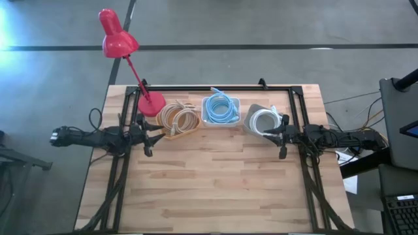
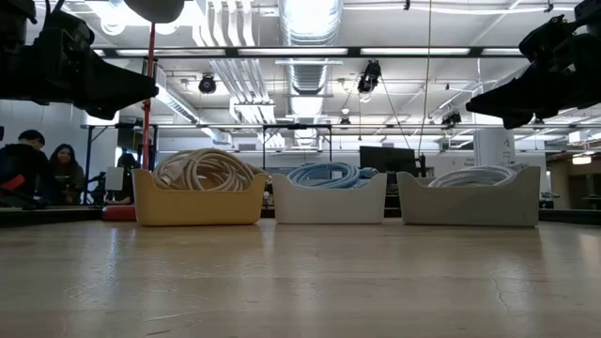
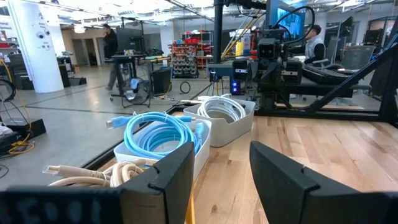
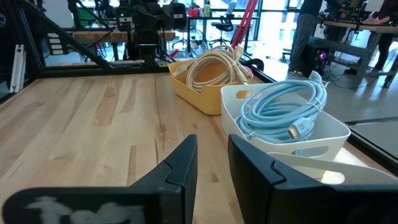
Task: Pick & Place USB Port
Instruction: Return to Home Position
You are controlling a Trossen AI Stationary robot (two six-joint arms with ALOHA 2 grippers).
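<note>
White cable lies coiled in grey bin at desk back edge. Left tool and right tool hang empty, fingers apart, toward opposite side edges.

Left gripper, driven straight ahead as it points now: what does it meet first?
Probably the right gripper, facing it across bare table. The yellow bin sits just beside the left gripper's line; its near corner might be grazed.

Grey concrete floor surrounds the table; ducts and lights hang overhead.
</note>
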